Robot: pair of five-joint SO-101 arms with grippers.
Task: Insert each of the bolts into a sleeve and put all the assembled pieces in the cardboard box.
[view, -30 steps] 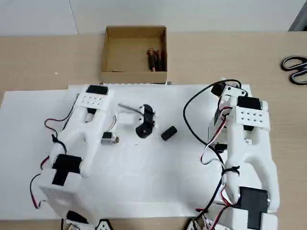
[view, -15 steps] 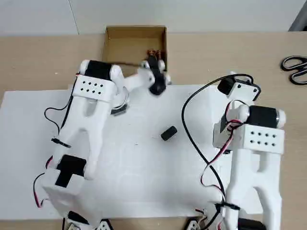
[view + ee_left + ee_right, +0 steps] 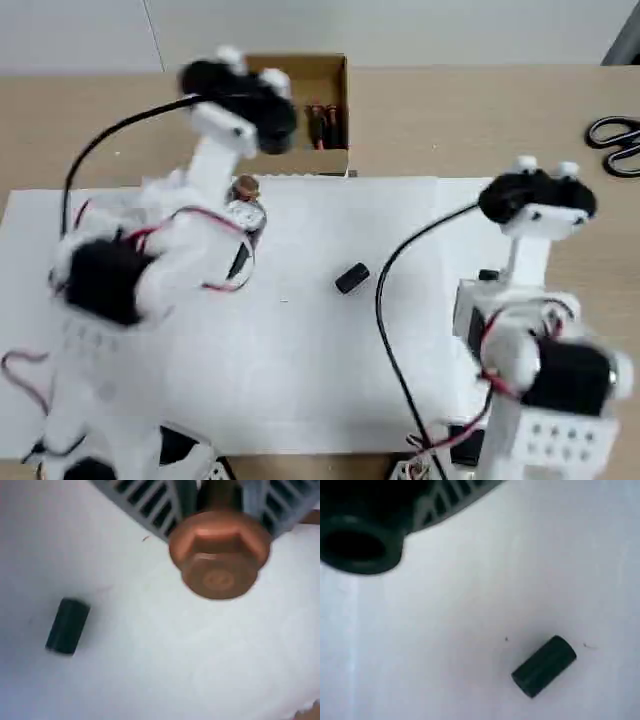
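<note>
My left end effector (image 3: 220, 502) swung back from the box (image 3: 312, 160) gripping a bolt (image 3: 218, 555); right end effector (image 3: 395, 510) gripped a sleeve (image 3: 355, 546), so insertion looked next.

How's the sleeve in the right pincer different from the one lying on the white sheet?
The held sleeve is gripped in the right pincer above the white sheet; the loose sleeve lies free on it. The held sleeve shows its open bore end-on; the loose sleeve lies on its side. Both are black cylinders.
</note>
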